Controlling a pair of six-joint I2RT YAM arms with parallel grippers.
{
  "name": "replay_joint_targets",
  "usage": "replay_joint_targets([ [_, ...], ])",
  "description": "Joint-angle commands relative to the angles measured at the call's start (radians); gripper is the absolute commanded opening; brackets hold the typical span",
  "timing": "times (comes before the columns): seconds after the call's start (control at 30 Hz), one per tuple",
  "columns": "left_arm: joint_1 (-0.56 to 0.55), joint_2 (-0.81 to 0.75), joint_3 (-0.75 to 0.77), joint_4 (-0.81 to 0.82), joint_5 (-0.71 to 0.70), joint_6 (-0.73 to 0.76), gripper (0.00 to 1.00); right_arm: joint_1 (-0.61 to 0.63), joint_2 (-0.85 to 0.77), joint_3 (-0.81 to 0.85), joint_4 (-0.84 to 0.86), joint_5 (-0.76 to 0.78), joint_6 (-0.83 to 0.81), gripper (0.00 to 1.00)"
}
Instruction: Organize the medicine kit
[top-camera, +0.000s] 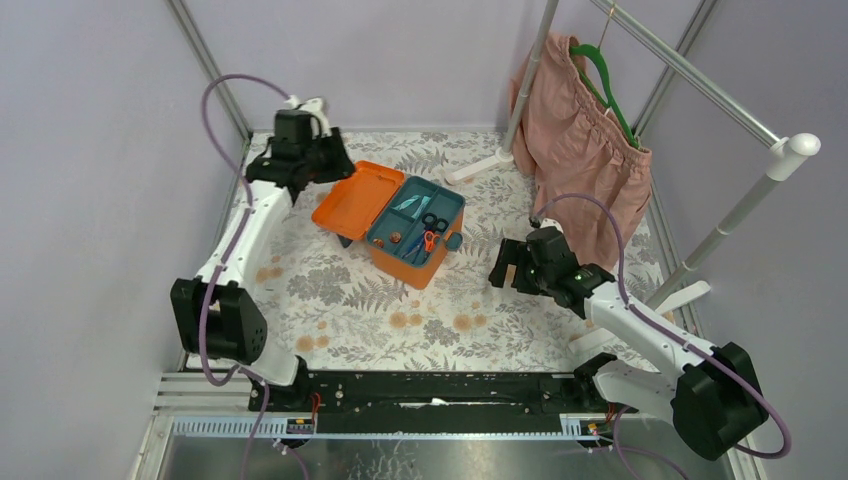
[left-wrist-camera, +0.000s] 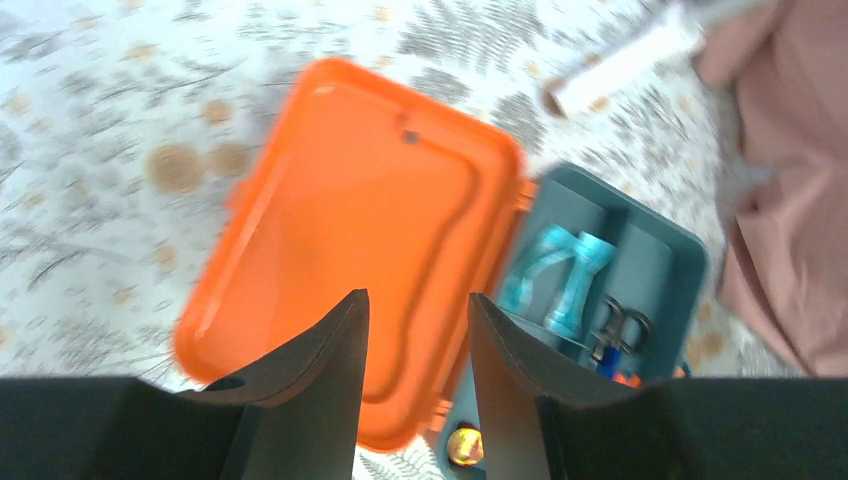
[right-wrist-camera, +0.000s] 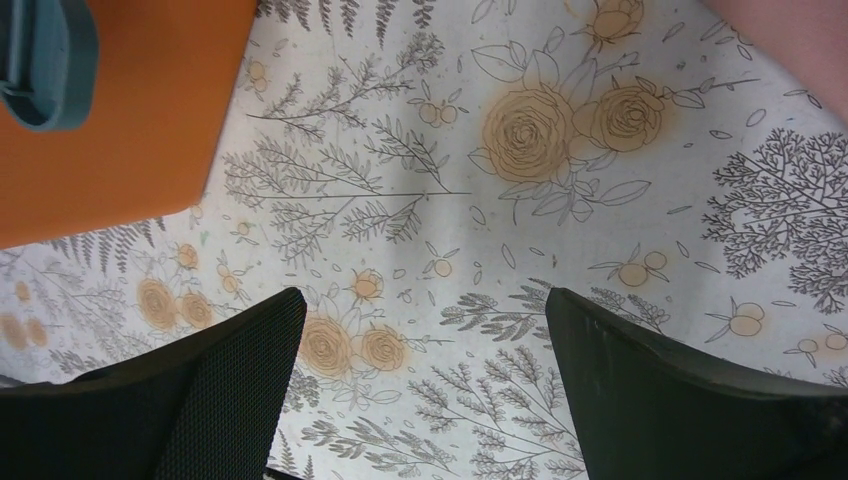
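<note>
Left arm stretched far, left gripper poised over the open lid; fingers parted, nothing between them. View is blurred, so contact is uncertain. Right arm low, right gripper spread wide over the tablecloth, empty. Medicine kit sits mid-table between the grippers.

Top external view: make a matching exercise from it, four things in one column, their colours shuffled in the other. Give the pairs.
Column one:
1. kit lid
2. insert tray
3. garment
4. hanger

Column two:
A. green
B. orange
C. pink
D. teal

Pairs: 1-B, 2-D, 3-C, 4-A
</note>
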Motion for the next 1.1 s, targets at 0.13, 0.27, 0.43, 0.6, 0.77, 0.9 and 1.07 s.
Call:
replay_joint_targets([
  [0.13,0.25,-0.043,-0.183,0.289,0.082,-0.265,0.58,-0.004,0.003,0.088,0.049,-0.076,0.062,1.0],
  [0.27,0.366,0.018,-0.241,0.385,0.187,-0.349,0.64,-0.004,0.014,0.108,0.046,-0.082,0.066,1.0],
  [0.43,0.449,0.146,-0.232,0.436,0.271,-0.364,0.69,-0.004,0.018,0.131,0.046,-0.09,0.069,1.0],
  [0.6,0.461,0.258,-0.181,0.438,0.253,-0.358,0.72,-0.004,0.046,0.166,0.05,-0.115,0.069,1.0],
  [0.77,0.479,0.346,-0.149,0.414,0.186,-0.365,0.72,-0.004,0.054,0.175,0.057,-0.125,0.074,1.0],
  [0.9,0.481,0.42,-0.117,0.371,0.173,-0.334,0.72,-0.005,0.059,0.178,0.068,-0.13,0.078,1.0],
  [1.07,0.477,0.492,-0.1,0.341,0.22,-0.312,0.72,-0.004,0.097,0.223,0.087,-0.133,0.086,1.0],
])
